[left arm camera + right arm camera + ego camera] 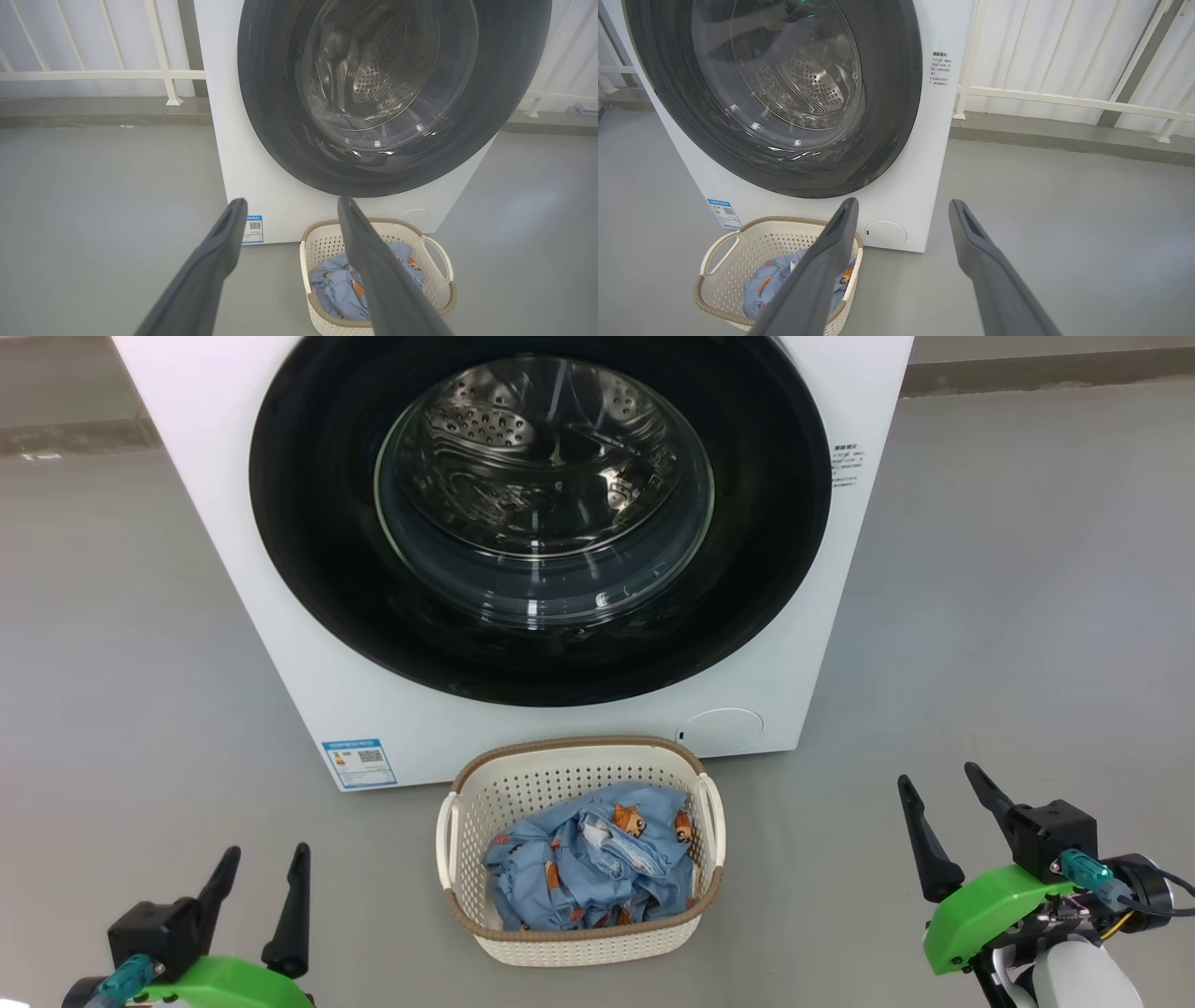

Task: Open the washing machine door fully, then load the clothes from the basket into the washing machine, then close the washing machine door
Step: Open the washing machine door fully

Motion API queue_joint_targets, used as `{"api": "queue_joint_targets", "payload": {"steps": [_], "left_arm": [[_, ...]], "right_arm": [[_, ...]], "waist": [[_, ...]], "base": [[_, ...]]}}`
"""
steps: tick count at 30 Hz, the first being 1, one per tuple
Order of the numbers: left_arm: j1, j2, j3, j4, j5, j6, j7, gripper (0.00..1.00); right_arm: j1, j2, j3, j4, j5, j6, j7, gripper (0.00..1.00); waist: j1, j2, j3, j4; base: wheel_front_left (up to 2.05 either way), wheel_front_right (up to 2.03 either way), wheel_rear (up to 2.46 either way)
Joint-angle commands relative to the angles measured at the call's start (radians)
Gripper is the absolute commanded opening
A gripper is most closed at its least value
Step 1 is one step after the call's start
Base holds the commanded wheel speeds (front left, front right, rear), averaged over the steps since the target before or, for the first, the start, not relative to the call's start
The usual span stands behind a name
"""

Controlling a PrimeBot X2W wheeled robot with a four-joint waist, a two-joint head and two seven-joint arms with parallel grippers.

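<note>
Washing machine door (541,513) is shut, flat against the white front of the washing machine (280,644). It stands ahead of both pairs of jaws and above their tips. The perforated steel drum (523,439) shows through its glass bowl, and neither gripper touches it.

The left gripper (266,852) hangs over the grey floor (1027,616) with its jaws spread and nothing between them. The right gripper (937,775) is likewise released and empty.

The basket (579,943) stands on the floor between the two grippers, just in front of the machine's lower edge and apart from every finger. The clothes (588,868), a crumpled light-blue bundle with small orange figures, lie inside it.

In the left wrist view the basket lies beyond the jaws and one finger crosses in front of it. A blue label sticker (254,229) shows in the gap just beside the other fingertip. In the right wrist view the basket sits partly behind one finger, and a round white cap (885,233) on the machine shows between the jaws. A white railing (93,74) runs behind the machine.
</note>
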Motion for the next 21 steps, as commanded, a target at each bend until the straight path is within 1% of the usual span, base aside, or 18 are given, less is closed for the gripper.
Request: {"api": "queue_joint_targets", "payload": {"steps": [1,12,16,21], "left_arm": [[-0.052,0.023,0.037,-0.014,0.004,-0.001,-0.009,1.0],[-0.053,0.021,0.052,-0.027,0.033,-0.002,-0.009,1.0],[-0.051,0.019,0.06,-0.031,0.04,-0.002,-0.009,1.0],[-0.049,0.015,0.067,-0.037,0.045,-0.002,-0.009,1.0]], "right_arm": [[-0.02,-0.006,0.016,-0.019,0.004,-0.001,-0.007,1.0],[-0.019,-0.009,0.011,-0.014,0.006,-0.001,-0.012,1.0],[-0.016,-0.005,0.007,-0.016,0.008,-0.001,-0.01,1.0],[-0.011,0.0,0.001,-0.018,0.009,-0.001,-0.011,1.0]], "waist": [[-0.0001,0.0,-0.001,0.0],[-0.0001,0.0,-0.002,0.001],[-0.0001,0.0,0.0,-0.001],[-0.0001,0.0,0.004,-0.002]], "base": [[0.0,0.0,0.0],[0.06,0.06,-0.12],[0.48,0.48,-0.96],[0.83,0.83,-1.67]]}}
